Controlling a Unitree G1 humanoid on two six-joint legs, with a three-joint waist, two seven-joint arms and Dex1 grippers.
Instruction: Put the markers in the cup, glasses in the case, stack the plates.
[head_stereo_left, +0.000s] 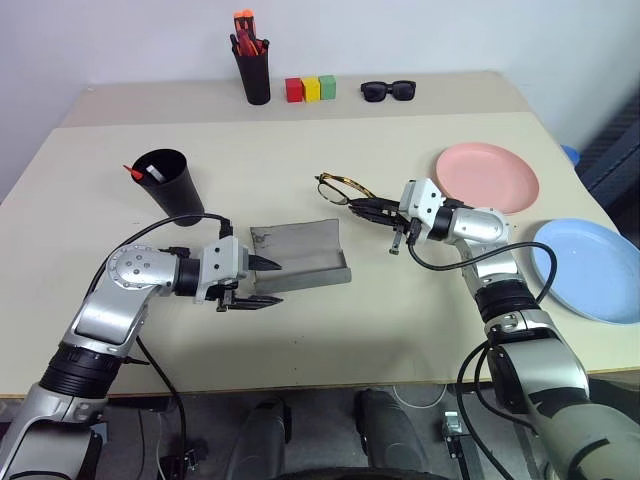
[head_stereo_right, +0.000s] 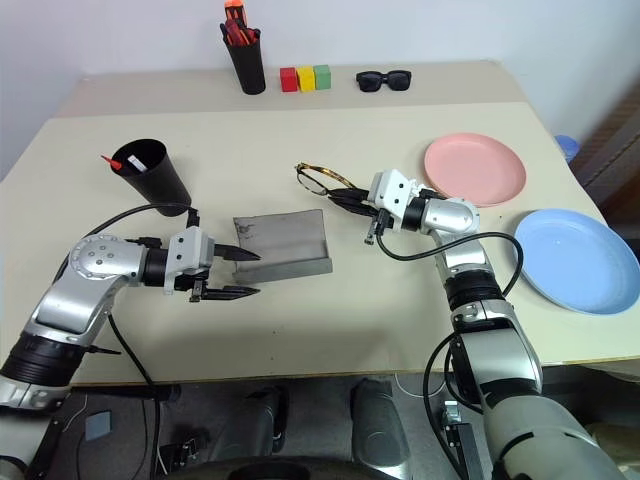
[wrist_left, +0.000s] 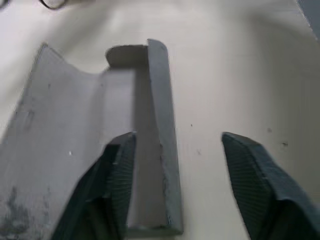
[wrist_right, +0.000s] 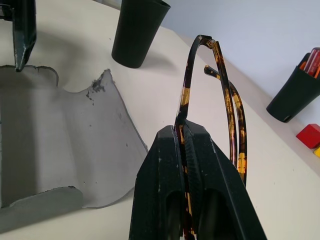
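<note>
The grey case lies open in the middle of the table. My left gripper is open at the case's left end, one finger over the lining and the other finger over the table in front of the case's front wall. My right gripper is shut on the glasses, holding them folded in the air just behind and to the right of the case. The black cup stands at the left with a red-tipped marker poking over its rim. The pink plate and blue plate lie apart at the right.
At the back stand a black pen holder with orange-red pens, three coloured blocks and black sunglasses. The blue plate overhangs the table's right edge.
</note>
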